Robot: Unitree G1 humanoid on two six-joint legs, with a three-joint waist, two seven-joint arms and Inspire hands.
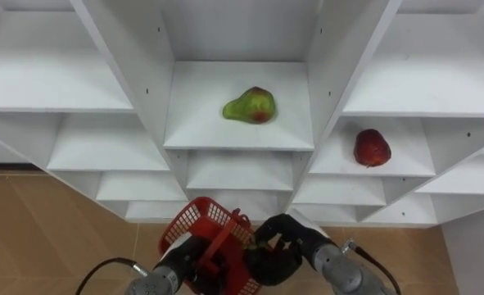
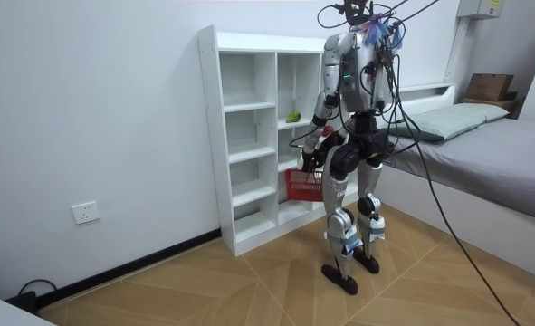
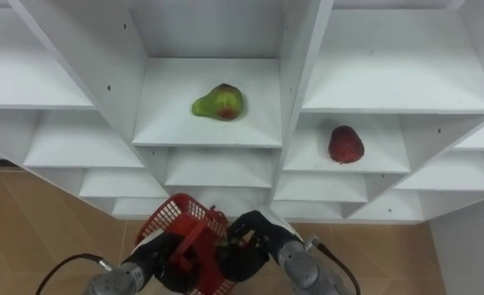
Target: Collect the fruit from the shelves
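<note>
A green and red pear (image 1: 251, 105) lies on the middle compartment's shelf of the white closet (image 1: 127, 57). A red fruit (image 1: 372, 148) sits one shelf lower in the compartment to the right. Low in front of me, my left hand (image 1: 186, 259) is shut on the handle of a red mesh basket (image 1: 199, 223). My right hand (image 1: 281, 248) hangs at the basket's right rim, well below both fruits. What lies inside the basket is hidden. In the room view I stand upright facing the closet (image 2: 249, 136), the basket (image 2: 301, 186) at hip height.
The closet's other compartments (image 1: 53, 74) hold nothing. Wooden floor (image 1: 45, 238) runs below the shelves. In the room view a bed (image 2: 484, 145) stands close behind me at the room view's right, and a wall socket (image 2: 85, 213) is at the left.
</note>
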